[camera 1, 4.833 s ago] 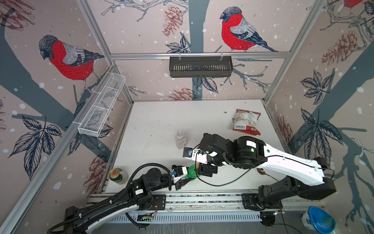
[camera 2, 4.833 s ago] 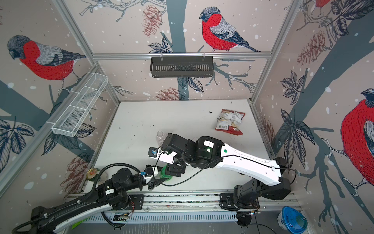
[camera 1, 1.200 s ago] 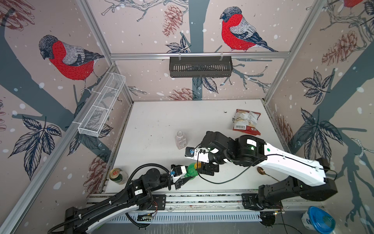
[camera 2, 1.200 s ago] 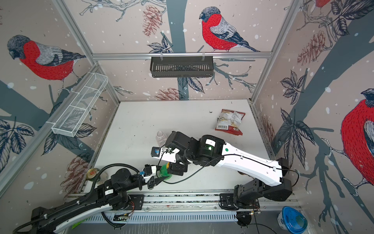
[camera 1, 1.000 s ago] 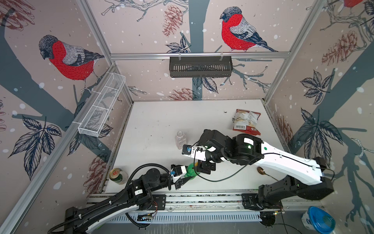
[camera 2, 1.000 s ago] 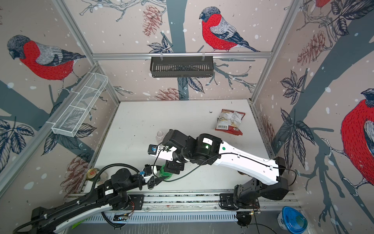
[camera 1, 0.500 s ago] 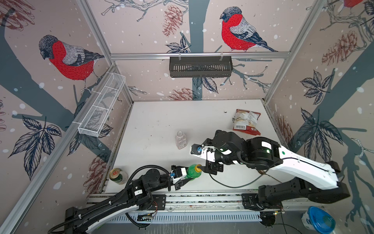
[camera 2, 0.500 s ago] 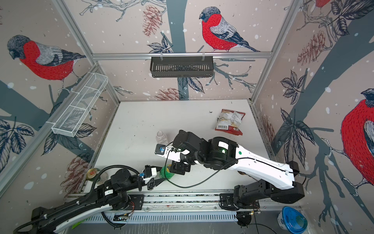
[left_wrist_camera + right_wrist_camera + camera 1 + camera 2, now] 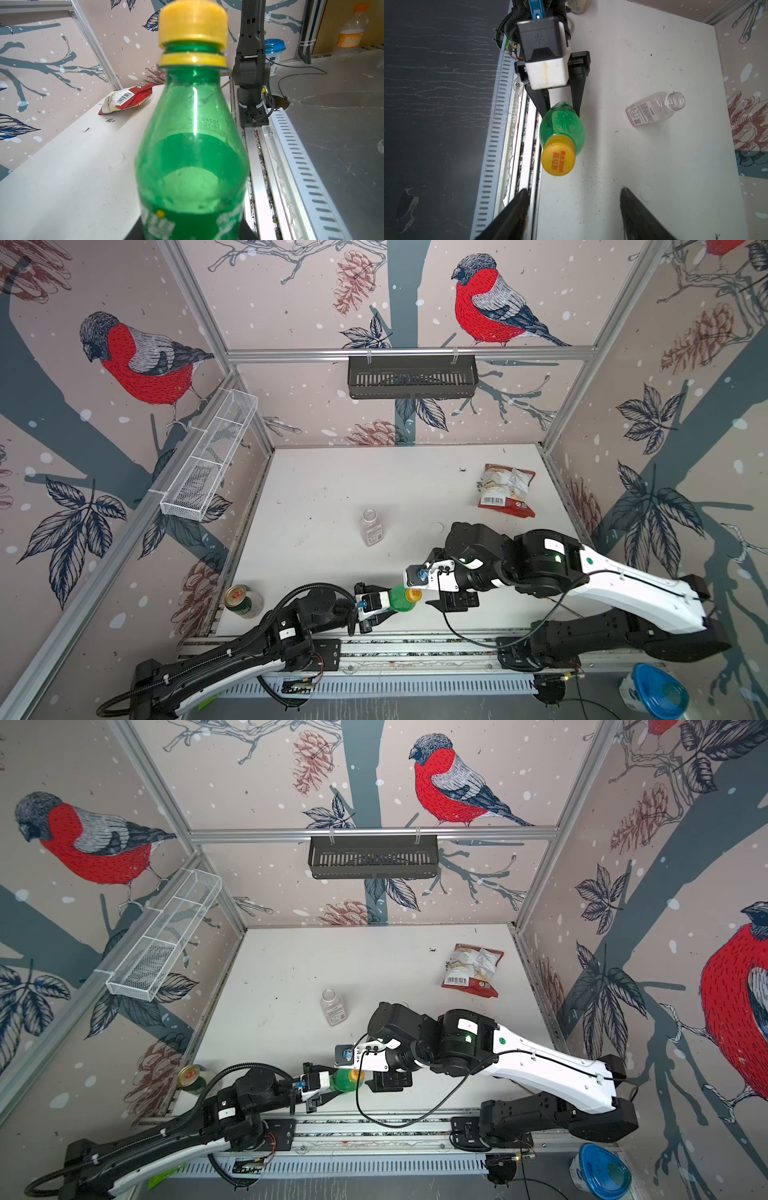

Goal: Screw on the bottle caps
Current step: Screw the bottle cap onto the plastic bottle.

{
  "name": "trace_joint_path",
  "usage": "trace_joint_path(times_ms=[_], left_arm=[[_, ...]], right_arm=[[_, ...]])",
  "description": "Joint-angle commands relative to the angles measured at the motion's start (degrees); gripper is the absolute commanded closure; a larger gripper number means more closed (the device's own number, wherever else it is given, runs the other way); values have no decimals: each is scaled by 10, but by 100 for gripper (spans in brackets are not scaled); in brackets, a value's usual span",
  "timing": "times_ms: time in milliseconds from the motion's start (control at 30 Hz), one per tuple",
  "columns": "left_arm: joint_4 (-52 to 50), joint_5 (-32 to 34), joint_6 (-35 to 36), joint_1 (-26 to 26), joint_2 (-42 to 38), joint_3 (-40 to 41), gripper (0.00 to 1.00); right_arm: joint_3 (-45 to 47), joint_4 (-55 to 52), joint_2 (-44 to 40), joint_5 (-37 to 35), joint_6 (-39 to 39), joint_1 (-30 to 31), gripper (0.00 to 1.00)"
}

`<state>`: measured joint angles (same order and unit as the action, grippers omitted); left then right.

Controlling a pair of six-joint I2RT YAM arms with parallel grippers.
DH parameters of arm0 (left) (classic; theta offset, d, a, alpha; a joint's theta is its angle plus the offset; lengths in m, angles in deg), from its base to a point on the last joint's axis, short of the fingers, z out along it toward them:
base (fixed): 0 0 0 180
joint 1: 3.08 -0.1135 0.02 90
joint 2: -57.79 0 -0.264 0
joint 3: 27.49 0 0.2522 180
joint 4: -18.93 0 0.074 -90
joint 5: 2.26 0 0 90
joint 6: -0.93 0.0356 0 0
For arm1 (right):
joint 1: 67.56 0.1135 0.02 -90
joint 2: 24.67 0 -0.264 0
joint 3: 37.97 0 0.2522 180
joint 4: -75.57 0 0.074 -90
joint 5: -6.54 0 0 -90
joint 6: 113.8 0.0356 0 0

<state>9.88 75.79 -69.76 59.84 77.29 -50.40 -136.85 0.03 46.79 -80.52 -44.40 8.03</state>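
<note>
Off come the right jaws toward 3 o'clock, spread and empty, leaving the orange-yellow cap (image 9: 558,158) sitting on the green bottle (image 9: 561,122) (left jaws pinch it at the worktop's (image 9: 332,489) 6 o'clock edge), so another grip on that cap looks next.

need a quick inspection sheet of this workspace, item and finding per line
surface: white table, dark specks
job's things: green bottle with yellow cap on its neck, gap below it; clear bottle uncapped; white cap loose on table
clutter: snack packet; drink can
grippers: left tool shut on green bottle; right tool open, empty
cables: black cable loops over the table's front edge
surroundings: black basket at the back; wire basket at left; blue-lidded tub outside
</note>
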Motion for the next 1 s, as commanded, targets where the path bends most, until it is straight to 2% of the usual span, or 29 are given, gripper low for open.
trace_joint_path(times_ms=[0,200,367,600,800,967], left_arm=[[5,-4,8,1,5,-2,86],[10,-8,6,4,16,-2,86],[14,-7,6,4,19,-2,86],[12,-6,4,5,18,-2,86],[14,-6,3,5,17,-2,86],[16,-5,2,5,15,-2,86]], right_arm=[[12,17,-1,2,-10,17,31],[35,46,-1,-32,-11,42,39],[55,78,0,-70,-9,46,51],[69,94,1,-75,-12,49,53],[73,89,1,-71,-7,51,59],[80,90,1,-70,0,50,59]])
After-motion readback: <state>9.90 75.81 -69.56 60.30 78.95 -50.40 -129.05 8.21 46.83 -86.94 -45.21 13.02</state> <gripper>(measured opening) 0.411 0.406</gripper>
